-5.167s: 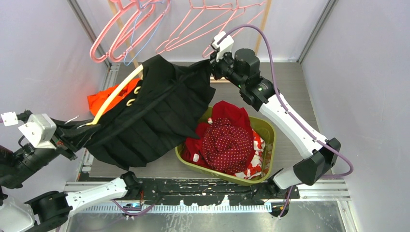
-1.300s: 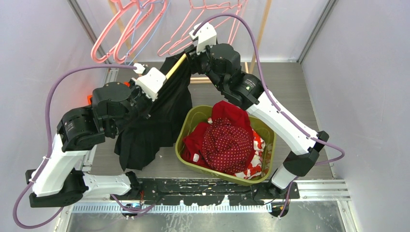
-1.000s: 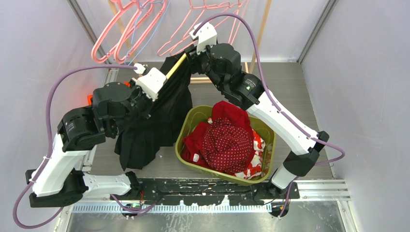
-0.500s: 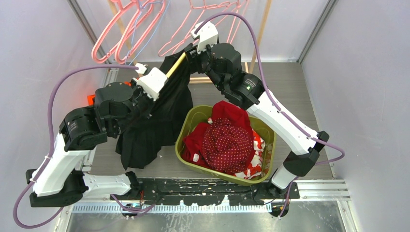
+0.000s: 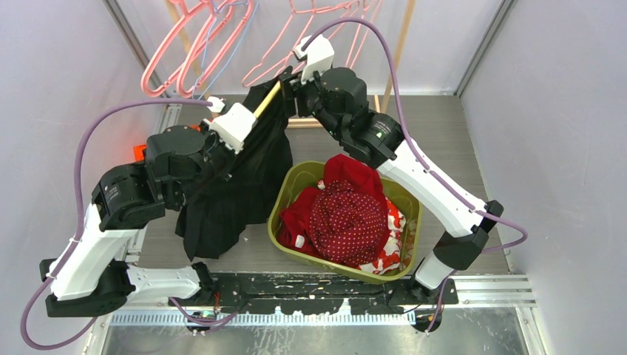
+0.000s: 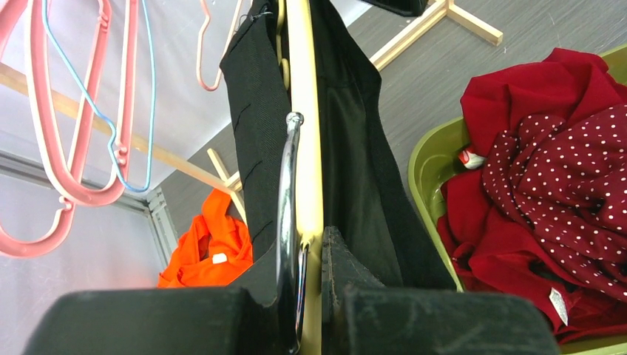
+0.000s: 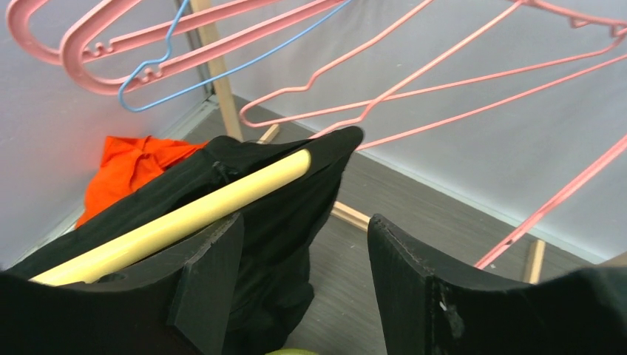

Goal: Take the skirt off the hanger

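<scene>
The black skirt [image 5: 236, 185] hangs from a cream hanger [image 5: 268, 100] held up over the table, left of the bin. In the left wrist view my left gripper [image 6: 314, 244] is shut on the hanger [image 6: 304, 111], just beside its metal hook [image 6: 287, 192], with the skirt [image 6: 362, 170] draped on both sides. My right gripper [image 5: 285, 85] is at the hanger's far end. In the right wrist view it [image 7: 304, 220] stands open. The hanger's tip [image 7: 207, 205] and the skirt's corner [image 7: 288, 177] lie against its left finger [image 7: 214, 266], held by neither finger.
A green bin [image 5: 410, 200] full of red clothes [image 5: 347, 214] stands right of the skirt. An orange garment [image 5: 138, 151] lies by the left wall. Pink and blue hangers [image 5: 200, 44] hang on a wooden rack [image 5: 399, 44] at the back. Walls close in on both sides.
The right gripper's fingers have spread wider and it has shifted slightly left at the hanger's tip. The left gripper keeps its hold on the hanger, but has moved well to the right.
</scene>
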